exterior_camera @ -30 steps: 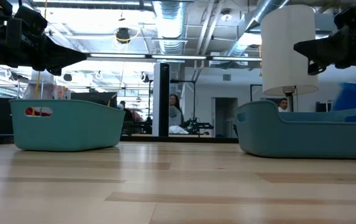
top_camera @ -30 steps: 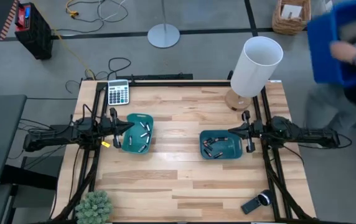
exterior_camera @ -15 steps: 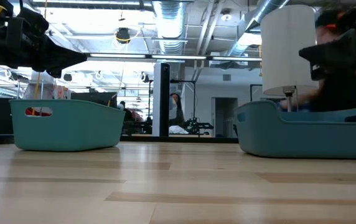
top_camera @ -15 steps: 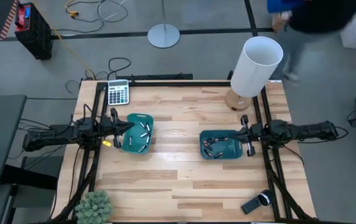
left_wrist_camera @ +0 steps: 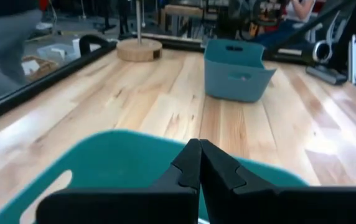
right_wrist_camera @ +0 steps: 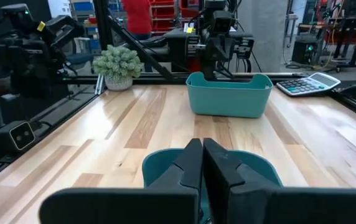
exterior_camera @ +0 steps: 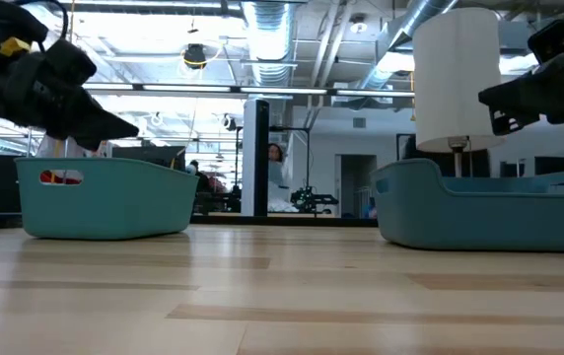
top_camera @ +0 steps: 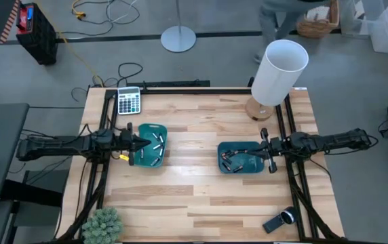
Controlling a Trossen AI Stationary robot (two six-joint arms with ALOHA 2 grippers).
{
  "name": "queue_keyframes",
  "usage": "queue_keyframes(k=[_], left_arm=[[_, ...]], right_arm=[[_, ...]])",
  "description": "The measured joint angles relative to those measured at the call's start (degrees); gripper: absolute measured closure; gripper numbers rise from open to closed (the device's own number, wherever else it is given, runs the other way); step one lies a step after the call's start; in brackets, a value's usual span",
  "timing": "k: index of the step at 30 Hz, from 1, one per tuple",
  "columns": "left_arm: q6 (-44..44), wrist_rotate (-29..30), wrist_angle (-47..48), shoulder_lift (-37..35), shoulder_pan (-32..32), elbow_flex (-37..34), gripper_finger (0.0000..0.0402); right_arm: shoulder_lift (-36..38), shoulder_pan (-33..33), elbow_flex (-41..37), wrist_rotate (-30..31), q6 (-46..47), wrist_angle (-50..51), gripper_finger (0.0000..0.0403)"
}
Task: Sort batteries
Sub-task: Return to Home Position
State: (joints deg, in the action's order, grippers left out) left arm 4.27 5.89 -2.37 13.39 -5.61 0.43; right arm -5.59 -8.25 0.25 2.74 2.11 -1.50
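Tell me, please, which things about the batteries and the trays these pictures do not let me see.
- Low view: the walls of the left tray and the right tray hide all batteries.
- High view: the batteries are too small to count exactly.
- Left wrist view: the left gripper covers most of the left tray's inside.

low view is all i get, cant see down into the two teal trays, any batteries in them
observer: yes. From above, the left tray holds silvery-white batteries.
operator: and the other one
observer: the right tray holds dark batteries, and I see no silvery ones among them.
operator: are the tools shut or carrying anything
observer: both are shut. In the wrist views the left tool and the right tool each have their fingers pressed together with nothing between them.
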Motion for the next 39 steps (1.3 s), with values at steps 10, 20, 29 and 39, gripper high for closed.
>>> queue_keyframes(k=[10,20,29,39], left_arm=[[-0.54,0.0,0.0,2.42,0.0,0.0,0.0402],[-0.54,-0.03,-0.01,2.42,0.0,0.0,0.0402],[-0.56,-0.04,-0.02,2.42,0.0,0.0,0.0402],[-0.56,-0.07,-0.04,2.42,0.0,0.0,0.0401]], right_arm=[[-0.02,0.02,0.0,-0.07,-0.15,0.07,0.0372],[-0.02,0.02,0.0,-0.33,-0.15,0.13,0.0372],[-0.02,0.02,0.0,-0.31,-0.13,0.16,0.0372],[-0.02,0.02,0.0,-0.28,-0.11,0.16,0.0372]])
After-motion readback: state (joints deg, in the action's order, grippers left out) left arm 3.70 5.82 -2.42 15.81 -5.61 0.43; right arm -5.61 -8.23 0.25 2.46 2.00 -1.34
